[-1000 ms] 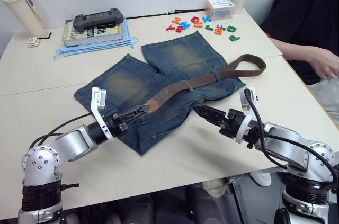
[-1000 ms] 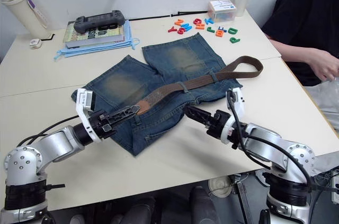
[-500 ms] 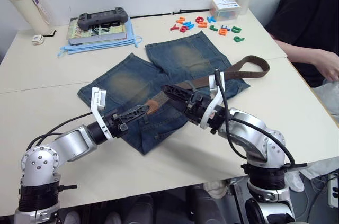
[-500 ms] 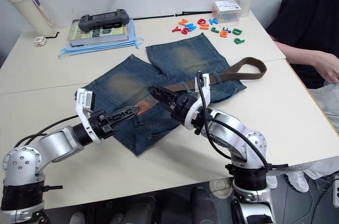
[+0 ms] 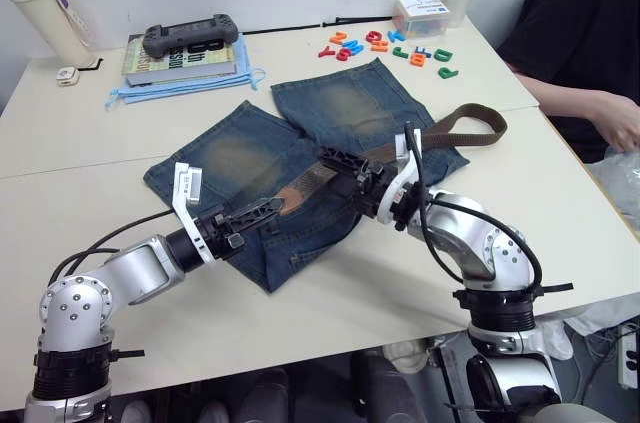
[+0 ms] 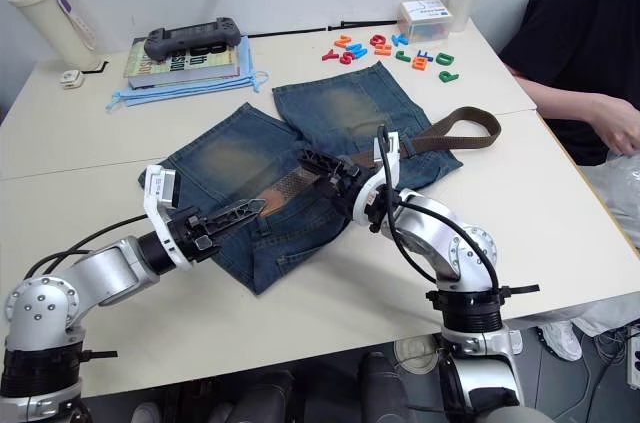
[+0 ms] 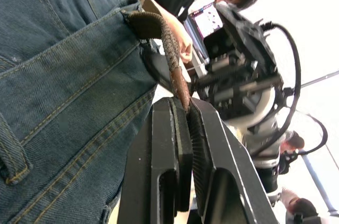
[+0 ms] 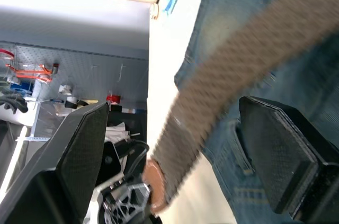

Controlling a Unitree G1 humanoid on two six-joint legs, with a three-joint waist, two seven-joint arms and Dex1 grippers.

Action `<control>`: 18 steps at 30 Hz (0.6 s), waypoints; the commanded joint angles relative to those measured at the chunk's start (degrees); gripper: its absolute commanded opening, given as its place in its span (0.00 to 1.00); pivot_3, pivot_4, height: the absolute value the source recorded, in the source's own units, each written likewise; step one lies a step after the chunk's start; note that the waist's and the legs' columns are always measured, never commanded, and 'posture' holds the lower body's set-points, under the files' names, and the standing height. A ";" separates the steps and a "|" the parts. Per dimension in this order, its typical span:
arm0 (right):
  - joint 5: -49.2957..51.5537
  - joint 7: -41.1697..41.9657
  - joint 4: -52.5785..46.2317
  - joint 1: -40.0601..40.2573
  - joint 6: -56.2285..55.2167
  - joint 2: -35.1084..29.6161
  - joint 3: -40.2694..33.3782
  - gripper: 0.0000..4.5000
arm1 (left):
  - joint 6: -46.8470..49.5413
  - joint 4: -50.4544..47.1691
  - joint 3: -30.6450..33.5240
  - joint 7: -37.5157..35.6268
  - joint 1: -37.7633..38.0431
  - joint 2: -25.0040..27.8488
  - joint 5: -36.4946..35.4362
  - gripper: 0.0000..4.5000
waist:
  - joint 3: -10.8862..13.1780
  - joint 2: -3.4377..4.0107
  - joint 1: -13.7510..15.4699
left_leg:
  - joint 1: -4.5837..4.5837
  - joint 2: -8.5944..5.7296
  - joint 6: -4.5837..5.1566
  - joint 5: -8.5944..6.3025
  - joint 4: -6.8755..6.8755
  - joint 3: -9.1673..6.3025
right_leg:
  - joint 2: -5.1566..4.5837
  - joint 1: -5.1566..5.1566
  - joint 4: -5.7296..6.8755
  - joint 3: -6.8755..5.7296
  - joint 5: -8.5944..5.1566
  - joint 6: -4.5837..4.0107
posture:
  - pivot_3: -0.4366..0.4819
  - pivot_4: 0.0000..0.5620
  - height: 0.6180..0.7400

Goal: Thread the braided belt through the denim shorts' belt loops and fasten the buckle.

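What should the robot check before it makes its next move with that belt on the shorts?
1. Left gripper shut on the belt near its tan tip: ok, the strap is pinched between the fingers.
2. Right gripper open and astride the belt: ok, one finger on either side, nothing clamped yet.
3. Belt already through belt loops: ok in part, it passes under at least one; the rest cannot tell.
4. Buckle ready to fasten: cannot tell, the far end of the belt curls off the shorts toward the person and no buckle is clear.
5. Shorts lying flat on the table: ok.
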 commanded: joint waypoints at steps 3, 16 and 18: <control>-0.95 1.63 -1.46 -0.46 -1.17 0.86 -0.37 0.64 | -1.06 -2.12 0.08 -0.50 0.54 0.80 -1.84 0.00 | 0.00 0.00 0.02 | -0.01 0.00 0.00 0.00 0.00 0.00 | -0.01 0.00 0.00 0.00 0.00 0.00 | 0.48 0.27 1.00; -3.98 2.18 -2.58 0.69 -2.57 1.80 -0.89 0.00 | -3.72 -4.84 0.54 -9.95 3.61 2.58 8.80 0.41 | 0.00 0.01 -0.02 | -0.01 0.00 0.01 0.00 -0.01 0.01 | 0.00 0.00 -0.03 -0.01 0.00 0.00 | 0.48 0.27 1.00; -5.25 2.18 -2.63 0.96 -3.25 2.18 -1.00 0.00 | -4.27 -4.78 1.91 -11.46 5.35 3.42 10.63 0.56 | 0.00 0.01 -0.12 | 0.00 0.00 0.01 0.00 -0.01 0.01 | 0.01 -0.01 -0.03 -0.01 0.00 0.00 | 0.48 0.27 1.00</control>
